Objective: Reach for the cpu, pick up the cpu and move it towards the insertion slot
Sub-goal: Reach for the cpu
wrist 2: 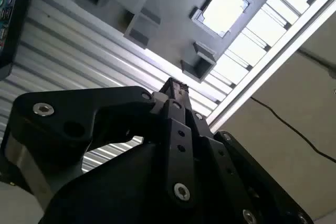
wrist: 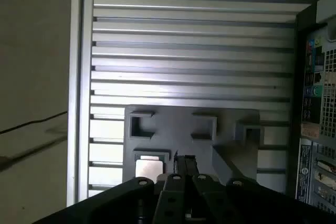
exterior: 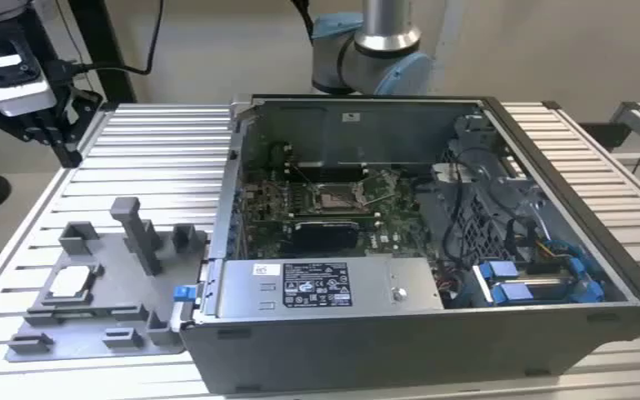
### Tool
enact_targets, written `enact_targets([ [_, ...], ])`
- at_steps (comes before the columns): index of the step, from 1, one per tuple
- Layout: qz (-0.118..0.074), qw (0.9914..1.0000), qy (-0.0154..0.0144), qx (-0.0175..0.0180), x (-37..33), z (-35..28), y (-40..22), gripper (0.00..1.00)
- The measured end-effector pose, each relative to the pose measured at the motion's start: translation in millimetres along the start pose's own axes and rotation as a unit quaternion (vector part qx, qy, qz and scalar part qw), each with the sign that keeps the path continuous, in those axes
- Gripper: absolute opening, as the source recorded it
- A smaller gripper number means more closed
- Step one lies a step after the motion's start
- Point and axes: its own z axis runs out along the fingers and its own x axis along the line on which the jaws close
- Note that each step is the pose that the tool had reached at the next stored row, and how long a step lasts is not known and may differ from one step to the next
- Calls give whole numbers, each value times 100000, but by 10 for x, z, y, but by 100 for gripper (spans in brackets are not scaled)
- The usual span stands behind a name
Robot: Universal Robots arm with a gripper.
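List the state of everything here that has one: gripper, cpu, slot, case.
gripper: shut, empty, apart from the cpu.
cpu: lying flat in a recess of the grey fixture, not held.
slot: inside the case, centre dark, no cpu in it; lever position too small to tell.
case: side open, board exposed.

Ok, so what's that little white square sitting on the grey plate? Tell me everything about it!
That is the cpu: a small, thin, square chip with a pale silver-white top. It lies flat, face up, in a square nest of low grey walls on the grey fixture plate, on the slatted table beside the open computer case. The gripper is well apart from it.
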Motion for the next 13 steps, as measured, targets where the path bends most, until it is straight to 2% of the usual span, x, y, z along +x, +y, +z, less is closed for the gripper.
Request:
enact_targets([
  [13,0,100000,3,0,0,0,0,0],
])
